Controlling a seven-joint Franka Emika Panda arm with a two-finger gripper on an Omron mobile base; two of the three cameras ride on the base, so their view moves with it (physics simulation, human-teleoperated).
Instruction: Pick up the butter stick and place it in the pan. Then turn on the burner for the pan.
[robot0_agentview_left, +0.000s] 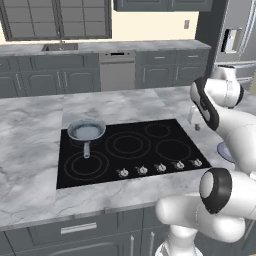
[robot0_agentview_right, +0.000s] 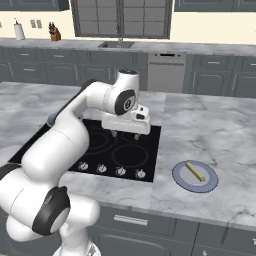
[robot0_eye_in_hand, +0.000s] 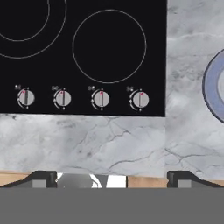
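In the left base view, the pan (robot0_agentview_left: 86, 131) is sitting on the far left zone of the black cooktop (robot0_agentview_left: 130, 150), handle toward the near side, on the marble counter (robot0_agentview_left: 30, 150).

In the right base view, the gripper (robot0_agentview_right: 124, 134) is hovering over the cooktop's right part with jaws spread wide, holding nothing. The butter stick (robot0_agentview_right: 195, 171) is lying on a blue-grey plate (robot0_agentview_right: 195, 176), on the counter right of the cooktop, well apart from the gripper.

In the hand view, four knobs (robot0_eye_in_hand: 101, 99) are lining the cooktop's near edge, the plate's rim peeking in at right.
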